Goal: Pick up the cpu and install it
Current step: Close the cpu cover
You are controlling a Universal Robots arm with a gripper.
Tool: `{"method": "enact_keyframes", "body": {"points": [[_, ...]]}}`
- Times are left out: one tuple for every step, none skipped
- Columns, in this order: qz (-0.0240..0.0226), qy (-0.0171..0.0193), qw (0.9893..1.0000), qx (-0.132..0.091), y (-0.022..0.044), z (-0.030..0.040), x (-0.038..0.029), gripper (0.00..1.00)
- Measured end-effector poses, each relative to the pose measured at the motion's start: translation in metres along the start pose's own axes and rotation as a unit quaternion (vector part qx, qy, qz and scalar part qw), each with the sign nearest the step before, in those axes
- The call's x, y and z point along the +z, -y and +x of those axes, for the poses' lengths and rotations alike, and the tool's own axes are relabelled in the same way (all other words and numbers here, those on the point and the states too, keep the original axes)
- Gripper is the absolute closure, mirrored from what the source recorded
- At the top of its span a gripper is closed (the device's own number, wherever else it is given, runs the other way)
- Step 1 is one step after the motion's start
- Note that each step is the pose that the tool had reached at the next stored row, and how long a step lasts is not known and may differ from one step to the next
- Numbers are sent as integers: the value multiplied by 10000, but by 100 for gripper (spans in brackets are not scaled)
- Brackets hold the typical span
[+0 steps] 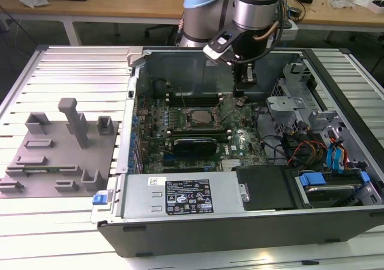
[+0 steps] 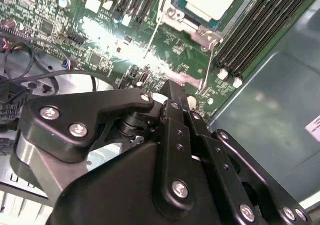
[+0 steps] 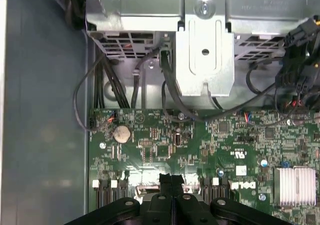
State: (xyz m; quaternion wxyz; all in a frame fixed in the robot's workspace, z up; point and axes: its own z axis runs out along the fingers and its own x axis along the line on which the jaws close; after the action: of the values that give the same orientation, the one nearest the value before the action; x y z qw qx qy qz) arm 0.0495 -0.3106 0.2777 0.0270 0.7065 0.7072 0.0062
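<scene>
Cpu [image 2: 212, 0] seen seated in socket [image 2: 172, 17], toward motherboard [image 1: 240, 138] middle from gripper [image 1: 239, 94]; gripper held near its edge by case wall [image 1: 180, 66], fingers [image 3: 165, 181] pressed together, nothing pinched.

An open computer case [image 1: 180, 237] lies on the slatted white desk [image 1: 60, 234], with a grey fixture plate [image 1: 54, 162] of upright blocks beside it at the exterior view's left. In the first wrist view the green motherboard [image 3: 200, 145] carries a coin battery [image 3: 121, 132] and a finned heatsink [image 3: 295, 185], and black cables [image 3: 82, 102] loop off its edge near a metal bracket [image 3: 205, 50]
</scene>
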Motion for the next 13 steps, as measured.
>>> {"method": "enact_keyframes", "body": {"points": [[0, 0, 10000, 0, -15, 0, 1, 89], [0, 0, 10000, 0, -38, 0, 2, 89], [0, 1, 10000, 1, -56, 0, 2, 89], [0, 0, 10000, 0, -78, 0, 4, 89], [0, 0, 10000, 0, -88, 1, 4, 89], [0, 1, 10000, 1, -88, 0, 4, 89], [0, 0, 10000, 1, -88, 0, 4, 89], [0, 0, 10000, 1, -89, 0, 4, 89], [0, 1, 10000, 0, -89, 0, 4, 89], [0, 0, 10000, 0, -89, 0, 7, 89], [1, 0, 10000, 0, -89, 0, 16, 89], [1, 0, 10000, 0, -89, 0, 22, 89], [1, 1, 10000, 0, -89, 0, 23, 89]]}}
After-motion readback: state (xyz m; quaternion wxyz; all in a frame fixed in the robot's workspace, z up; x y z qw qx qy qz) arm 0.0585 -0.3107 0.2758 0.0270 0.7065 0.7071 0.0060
